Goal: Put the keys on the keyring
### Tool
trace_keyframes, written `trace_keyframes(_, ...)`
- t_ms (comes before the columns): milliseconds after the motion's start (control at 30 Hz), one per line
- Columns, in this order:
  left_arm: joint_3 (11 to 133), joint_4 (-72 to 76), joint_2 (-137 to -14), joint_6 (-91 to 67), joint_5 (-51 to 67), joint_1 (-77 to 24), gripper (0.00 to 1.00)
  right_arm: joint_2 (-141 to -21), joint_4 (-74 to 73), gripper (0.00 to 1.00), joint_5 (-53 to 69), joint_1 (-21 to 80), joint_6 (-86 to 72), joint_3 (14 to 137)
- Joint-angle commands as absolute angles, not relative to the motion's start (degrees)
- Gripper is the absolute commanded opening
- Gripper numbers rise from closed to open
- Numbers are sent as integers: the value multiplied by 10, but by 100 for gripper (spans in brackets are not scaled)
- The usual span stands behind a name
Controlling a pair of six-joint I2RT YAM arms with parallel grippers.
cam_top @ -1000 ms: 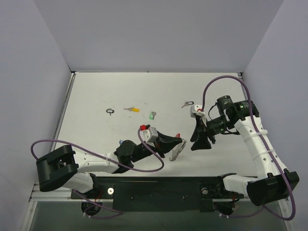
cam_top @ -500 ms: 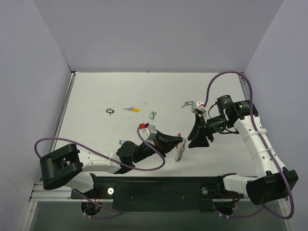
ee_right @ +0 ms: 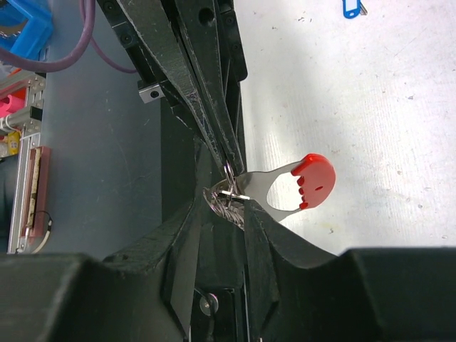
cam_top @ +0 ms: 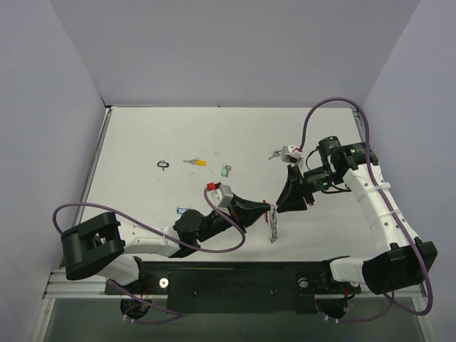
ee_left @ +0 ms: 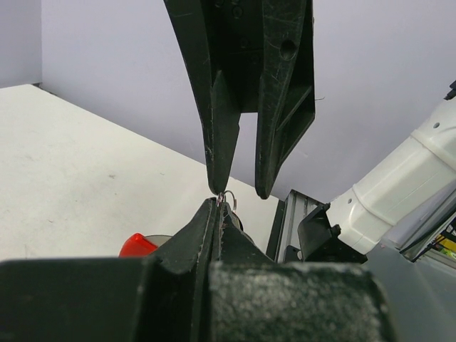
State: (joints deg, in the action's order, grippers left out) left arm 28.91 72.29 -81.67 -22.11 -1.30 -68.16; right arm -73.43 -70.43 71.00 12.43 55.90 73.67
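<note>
My left gripper (cam_top: 266, 209) is shut on the keyring's small silver ring (ee_left: 226, 199), held above the table. The keyring's silver chain (cam_top: 272, 228) hangs below it, and its red plastic band (ee_right: 313, 182) sticks out to the side. My right gripper (cam_top: 283, 204) is open and meets the left tip to tip. Its fingers (ee_right: 253, 228) sit either side of the bunched chain (ee_right: 224, 203). On the table lie a black-tagged key (cam_top: 164, 164), a yellow one (cam_top: 194, 162), a green one (cam_top: 226, 171), a blue one (cam_top: 182, 211) and another black-tagged one (cam_top: 276, 153).
The purple cables of both arms loop over the table near the grippers. The black base rail (cam_top: 235, 281) runs along the near edge. White walls close the table at the back and sides.
My left gripper has stayed almost still with the keyring, and the chain now hangs straight down. My right gripper has moved left to meet it.
</note>
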Motion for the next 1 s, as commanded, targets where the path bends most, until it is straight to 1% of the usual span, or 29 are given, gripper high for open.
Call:
trace_keyframes(0,293,820,-814,-229,-22,-685,0,-742,-721,26,730,131,563,754)
trace_keyframes(400,293,819,-811,-229,-23,-685,0,-757,-722,22,718,142,562,760)
trace_keyframes(500,292,818,-809,-229,-23,-685,0,-760,-722,16,713,148,562,762)
trace_keyframes(567,289,818,-809,-228,-25,-685,0,-760,-722,9,710,149,562,762)
trace_keyframes(600,289,818,-809,-228,-26,-685,0,-759,-721,2,708,150,562,762)
trace_keyframes(633,288,818,-808,-227,-27,-685,0,-759,-721,0,704,151,562,763)
trace_keyframes(800,273,819,-795,-216,-39,-684,0,-751,-716,0,691,151,556,757)
trace_keyframes(967,261,829,-778,-215,-44,-683,0,-740,-657,0,661,163,505,725)
